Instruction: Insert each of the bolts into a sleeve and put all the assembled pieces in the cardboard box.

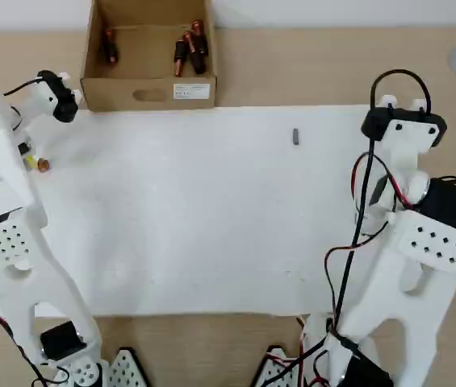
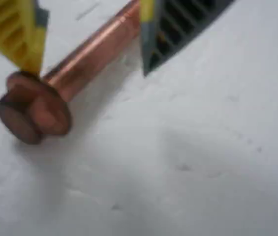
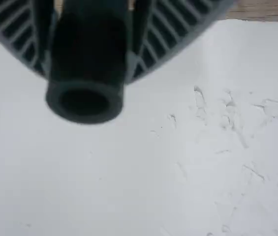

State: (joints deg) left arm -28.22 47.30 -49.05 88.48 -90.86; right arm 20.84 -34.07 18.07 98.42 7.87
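I'm holding left claw open over a bolt point(image 2: 60, 83) near the mat's point(image 1: 211, 226) left edge, sleeve point(image 3: 85, 93) in right claw point(image 3: 87, 49). Several assembled pieces point(image 1: 191, 48) sitting in cardboard box point(image 1: 148, 90); this pair awaiting insertion.

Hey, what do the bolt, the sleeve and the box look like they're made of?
Bolt: probably copper-coloured metal, smooth with a soft sheen. Sleeve: dark and matte, plastic or rubber, can't tell which. Box: plain brown cardboard, dull, with folded flaps.
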